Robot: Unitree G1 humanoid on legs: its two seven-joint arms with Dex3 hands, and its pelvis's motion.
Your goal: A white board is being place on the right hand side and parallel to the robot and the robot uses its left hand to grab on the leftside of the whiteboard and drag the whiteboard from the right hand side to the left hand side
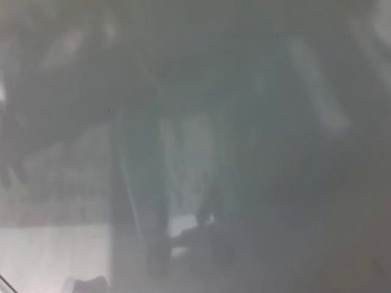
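A hazy grey glossy surface, which looks like the whiteboard held very close to the camera, fills almost the whole head view. Only dim reflections show on it: pale streaks at the upper right and a dark vertical band left of centre. Low in the middle lies a dark blurred shape that I cannot identify. Neither of my hands can be made out.
A paler patch takes up the bottom left corner, with a small dark and white object at its lower edge. Everything else is too blurred to name.
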